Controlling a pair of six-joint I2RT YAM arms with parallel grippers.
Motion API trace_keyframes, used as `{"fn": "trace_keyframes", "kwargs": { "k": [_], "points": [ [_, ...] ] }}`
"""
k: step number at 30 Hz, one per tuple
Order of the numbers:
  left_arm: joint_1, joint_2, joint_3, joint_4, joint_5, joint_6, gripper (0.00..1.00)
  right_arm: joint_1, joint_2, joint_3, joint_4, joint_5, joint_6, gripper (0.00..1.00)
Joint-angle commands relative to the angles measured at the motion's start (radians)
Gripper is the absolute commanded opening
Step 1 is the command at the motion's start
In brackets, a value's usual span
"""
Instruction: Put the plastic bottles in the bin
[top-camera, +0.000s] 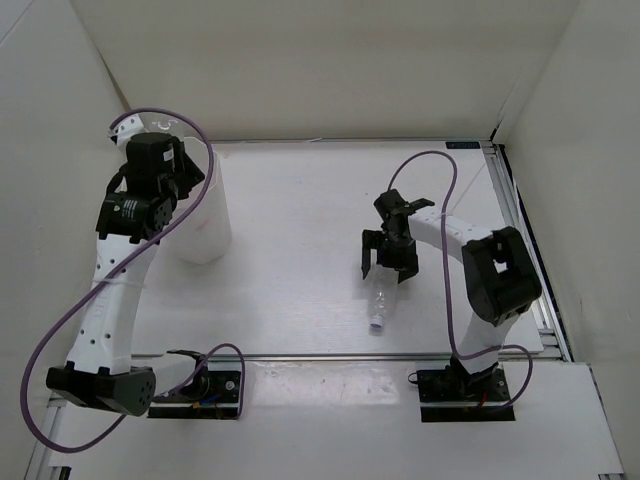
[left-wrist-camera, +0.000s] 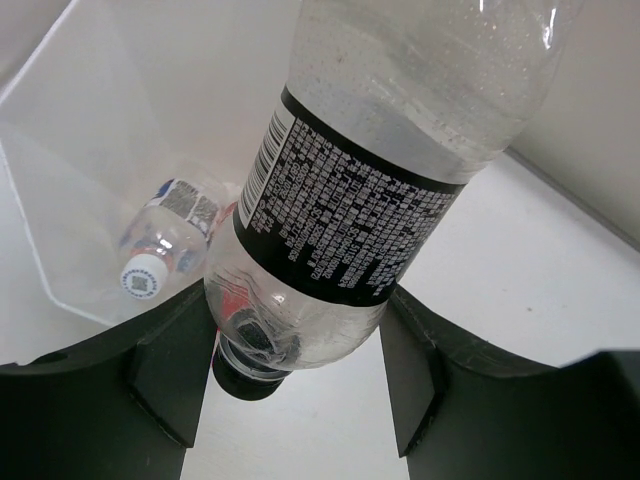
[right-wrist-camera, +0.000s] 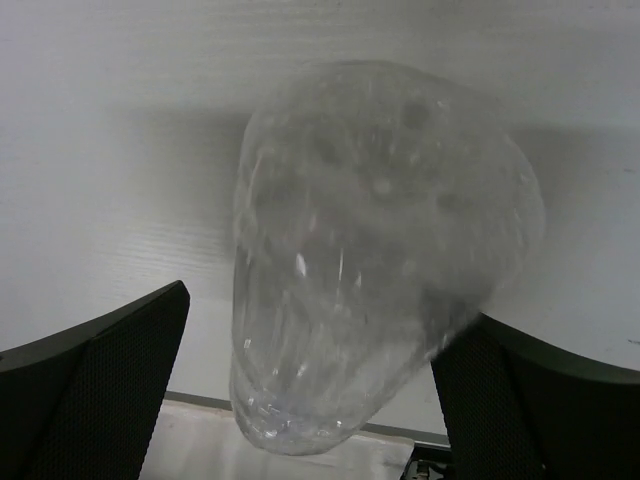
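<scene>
My left gripper (left-wrist-camera: 296, 375) is shut on a clear plastic bottle (left-wrist-camera: 370, 190) with a black label and a black cap, held cap-down over the open top of the white translucent bin (left-wrist-camera: 60, 180). Inside the bin lies a bottle with a white cap and blue label (left-wrist-camera: 160, 255), and a bit of red shows beside it. In the top view the left gripper (top-camera: 163, 165) hangs above the bin (top-camera: 210, 228). My right gripper (top-camera: 386, 265) stands open astride an unlabelled clear bottle (top-camera: 379, 302) lying on the table. That bottle (right-wrist-camera: 380, 250) fills the gap between its fingers (right-wrist-camera: 110, 370).
White walls close in the table on the left, back and right. A metal rail (top-camera: 525, 260) runs along the right edge. The arm bases (top-camera: 200, 385) sit at the near edge, with purple cables looping beside each arm.
</scene>
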Motion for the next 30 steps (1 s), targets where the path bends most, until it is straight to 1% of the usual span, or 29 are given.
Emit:
{"fn": "trace_keyframes", "kwargs": {
  "k": [1,3,4,6,10,11,13,14,15,17,18,19,20,21,23,24,26,27,28,29,30],
  "points": [
    [0.024,-0.002,-0.026,0.032,-0.049,0.025,0.59,0.002,0.038,0.003,0.019,-0.018,0.007,1.00],
    [0.038,0.019,-0.026,0.032,-0.058,0.025,0.60,0.002,0.067,0.003,0.028,-0.041,0.007,1.00],
    [0.038,0.020,-0.026,0.032,-0.070,0.025,0.60,0.002,0.076,0.012,0.028,-0.053,0.007,0.98],
    [0.047,0.039,-0.026,0.043,-0.079,0.025,0.65,0.002,0.093,0.013,0.037,-0.076,0.007,0.94],
    [0.047,0.072,-0.014,0.052,-0.098,0.025,0.70,0.002,0.121,0.013,0.046,-0.099,0.016,0.86],
    [0.047,0.081,-0.014,0.063,-0.108,0.025,0.80,0.002,0.121,0.013,0.046,-0.110,0.016,0.82],
    [0.047,0.081,-0.028,0.063,-0.118,0.016,0.89,0.002,0.121,0.013,0.046,-0.110,0.016,0.79],
    [0.047,0.090,-0.037,0.063,-0.131,0.005,0.92,0.002,0.121,0.013,0.046,-0.119,0.016,0.75],
    [0.047,0.090,-0.046,0.063,-0.141,0.005,1.00,0.002,0.106,0.022,0.046,-0.119,0.016,0.72],
    [0.047,0.090,-0.046,0.054,-0.153,-0.017,1.00,0.002,0.087,0.032,0.046,-0.131,0.016,0.65],
    [0.047,0.090,-0.046,0.040,-0.165,-0.030,1.00,0.002,0.068,0.042,0.046,-0.145,0.016,0.55],
    [0.047,0.090,-0.046,0.029,-0.176,-0.031,1.00,0.002,0.058,0.055,0.036,-0.154,0.016,0.50],
    [0.047,0.075,-0.046,0.017,-0.176,-0.040,1.00,0.002,0.048,0.096,0.036,-0.163,0.016,0.47],
    [0.047,0.066,-0.046,0.006,-0.176,-0.049,1.00,0.002,0.028,0.126,0.024,-0.198,0.016,0.42],
    [0.047,0.034,-0.012,-0.033,-0.185,-0.058,1.00,0.002,0.006,0.208,0.010,-0.237,0.025,0.37],
    [0.047,0.020,-0.003,-0.047,-0.185,-0.058,1.00,0.002,-0.008,0.321,0.010,-0.252,0.025,0.35],
    [0.047,-0.031,0.011,-0.083,-0.205,-0.070,1.00,0.002,-0.008,0.455,0.019,-0.280,0.068,0.31],
    [0.047,-0.051,0.011,-0.116,-0.219,-0.070,1.00,0.002,0.027,0.536,0.019,-0.291,0.105,0.31],
    [0.047,-0.071,0.011,-0.135,-0.219,-0.070,1.00,0.002,0.050,0.706,0.034,-0.306,0.119,0.31],
    [0.047,-0.115,0.011,-0.152,-0.231,-0.081,1.00,0.002,0.081,0.795,0.055,-0.326,0.136,0.31],
    [0.047,-0.140,0.000,-0.179,-0.242,-0.081,1.00,0.011,0.145,0.880,0.071,-0.385,0.178,0.30]
  ]
}}
